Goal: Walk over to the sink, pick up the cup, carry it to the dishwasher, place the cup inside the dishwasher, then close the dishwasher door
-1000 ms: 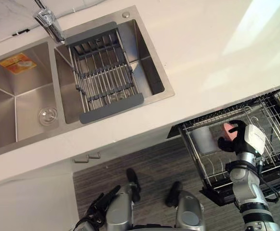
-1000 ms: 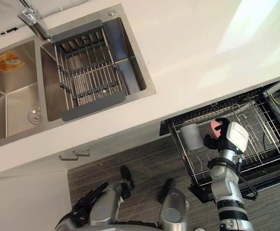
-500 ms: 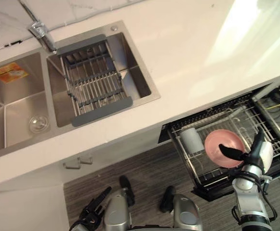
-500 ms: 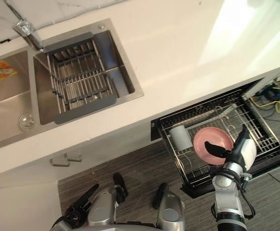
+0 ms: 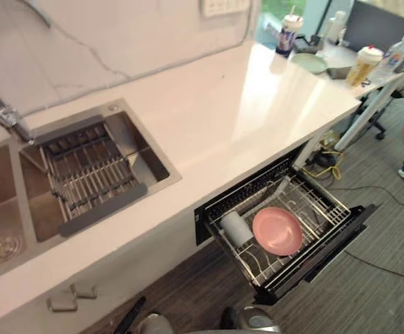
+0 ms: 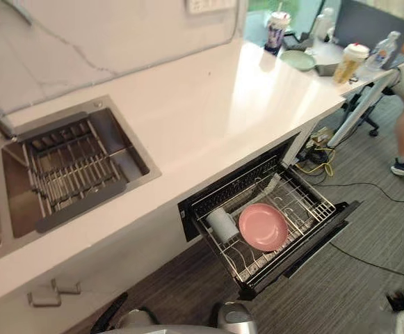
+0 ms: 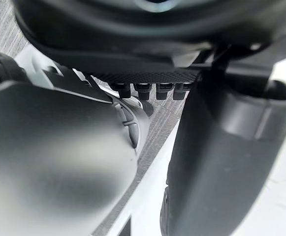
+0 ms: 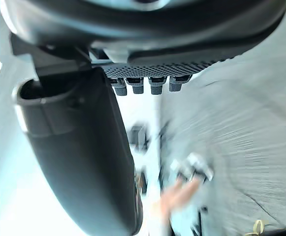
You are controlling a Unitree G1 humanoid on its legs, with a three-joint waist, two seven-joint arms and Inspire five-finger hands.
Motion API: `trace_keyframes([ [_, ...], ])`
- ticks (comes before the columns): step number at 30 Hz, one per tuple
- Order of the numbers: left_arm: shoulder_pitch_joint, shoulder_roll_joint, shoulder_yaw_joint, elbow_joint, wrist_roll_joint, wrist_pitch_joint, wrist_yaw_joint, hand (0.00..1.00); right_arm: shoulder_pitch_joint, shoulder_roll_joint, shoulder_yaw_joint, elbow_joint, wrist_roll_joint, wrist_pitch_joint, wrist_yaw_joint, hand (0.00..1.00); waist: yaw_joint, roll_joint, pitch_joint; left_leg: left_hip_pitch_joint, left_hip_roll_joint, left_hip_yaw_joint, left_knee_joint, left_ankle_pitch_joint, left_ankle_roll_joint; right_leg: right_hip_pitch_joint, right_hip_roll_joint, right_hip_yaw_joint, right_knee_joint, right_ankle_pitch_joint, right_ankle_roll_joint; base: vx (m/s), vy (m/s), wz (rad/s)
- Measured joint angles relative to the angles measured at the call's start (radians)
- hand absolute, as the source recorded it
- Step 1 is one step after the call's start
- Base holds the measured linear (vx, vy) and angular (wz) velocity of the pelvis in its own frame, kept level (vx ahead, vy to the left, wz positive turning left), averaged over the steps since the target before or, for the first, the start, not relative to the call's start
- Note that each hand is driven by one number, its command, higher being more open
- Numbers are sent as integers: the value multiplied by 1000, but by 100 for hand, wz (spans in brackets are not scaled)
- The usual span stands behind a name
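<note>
Cup (image 5: 233, 228) in the dishwasher rack (image 5: 321, 206) — left hand (image 7: 221, 147), right hand (image 8: 79, 147) seemingly slack, empty.

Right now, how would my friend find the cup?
Find the counter; under its front edge a rack is pulled out of the dishwasher. In it the cup sits beside the pink plate, nearer the sink. It is a small pale cylinder, not a flat disc.

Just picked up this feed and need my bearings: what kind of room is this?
Likely a kitchenette in an office: a steel sink set in a white counter, a dishwasher rack pulled out holding a cup and a pink plate, and a desk with drinks past the counter's end.
</note>
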Motion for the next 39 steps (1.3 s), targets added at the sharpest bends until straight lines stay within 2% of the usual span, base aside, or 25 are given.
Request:
trace_keyframes([
  [2, 8, -8, 12, 14, 2, -10, 0, 100, 30, 47, -21, 46, 32, -11, 54, 100, -6, -1, -9, 24, 13, 37, 9, 0, -1, 29, 8, 4, -15, 2, -1, 64, -63, -10],
  [5, 10, -22, 39, 25, 51, -18, 0, 100, 58, 135, 14, 58, 125, -9, 181, 100, -1, 12, -36, 25, 28, 63, 29, -1, -1, 35, 12, 2, -19, 3, -1, 18, -30, -1],
  [8, 10, -31, 52, 23, 88, -22, -4, 100, 71, 215, 133, 60, 203, 12, 279, 100, 17, 16, -61, 23, 31, 95, 26, -2, -1, 35, 10, -15, -20, 3, 0, -30, 16, 18],
  [10, 9, -43, 52, 16, 112, -27, -6, 100, 63, 267, 287, 67, 244, 44, 338, 100, 38, 23, -75, 15, 30, 94, 26, -5, -3, 37, 7, -34, -20, 6, 5, -67, 36, 24],
  [11, 9, -47, 52, 11, 115, -29, -7, 100, 55, 262, 336, 82, 257, 55, 351, 100, 43, 23, -76, 14, 28, 92, 25, -5, -2, 38, 5, -38, -20, 4, 10, -72, 44, 22],
  [12, 9, -55, 51, 0, 119, -34, -7, 100, 31, 259, 396, 111, 258, 43, 341, 100, 60, 25, -76, 10, 20, 88, 22, -6, 0, 40, -2, -50, -18, 4, 13, -67, 50, 33],
  [13, 13, -63, 50, -14, 119, -40, -7, 100, 31, 257, 394, 124, 269, 41, 342, 100, 68, 26, -76, 4, 8, 78, 14, -3, 5, 43, -11, -68, -15, 4, 17, -57, 51, 39],
  [15, 21, -72, 39, -16, 119, -51, -6, 100, 33, 256, 420, 134, 266, 44, 345, 100, 66, 28, -75, 6, -19, 67, -17, 3, 16, 46, -29, -86, -10, 3, 20, -28, 61, 39],
  [16, 22, -77, 20, -16, 119, -59, -4, 100, 32, 248, 445, 142, 264, 30, 346, 100, 66, 28, -74, 7, -48, 53, -50, 19, 26, 45, -45, -104, 0, 1, 25, -20, 60, 40],
  [20, 31, -79, -41, -16, 119, -74, 1, 100, 28, 200, 515, 167, 268, 14, 347, 100, 74, 31, -73, 4, -106, -1, -118, 71, 40, 47, -78, -160, 23, -8, 34, -24, 33, 49],
  [22, 31, -84, -78, -18, 121, -97, 1, 100, 11, 174, 551, 193, 270, -2, 346, 100, 95, 37, -71, -6, -128, -42, -148, 97, 48, 50, -85, -198, 28, -12, 35, -34, -2, 49],
  [25, 32, -96, -86, -22, 120, -131, 0, 100, -25, 165, 557, 217, 272, -5, 347, 100, 116, 43, -68, -23, -144, -84, -166, 121, 55, 50, -92, -240, 40, -24, 40, -36, -21, 50],
  [28, 59, -113, -86, -44, 122, -156, 0, 100, -62, 154, 583, 227, 301, -9, 347, 100, 129, 62, -65, -38, -162, -138, -182, 145, 62, 61, -101, -293, 55, -36, 47, -28, -33, 53],
  [31, 91, -133, -85, -49, 150, -193, 5, 100, -109, 110, 587, 274, 307, -19, 341, 100, 163, 83, -68, -48, -175, -183, -181, 153, 67, 79, -105, -336, 58, -44, 53, -19, -22, 41],
  [36, 140, -144, -84, -48, 194, -240, 20, 100, -247, 61, 590, 406, 304, -17, 268, 100, 193, 88, -65, -63, -185, -231, -180, 164, 71, 93, -104, -377, 58, -47, 55, -20, -19, 27],
  [39, 143, -143, -84, -48, 212, -253, 2, 100, -342, 37, 594, 478, 281, -21, 184, 100, 222, 98, -59, -66, -188, -248, -176, 169, 75, 100, -104, -391, 61, -45, 51, -29, 0, 14],
])
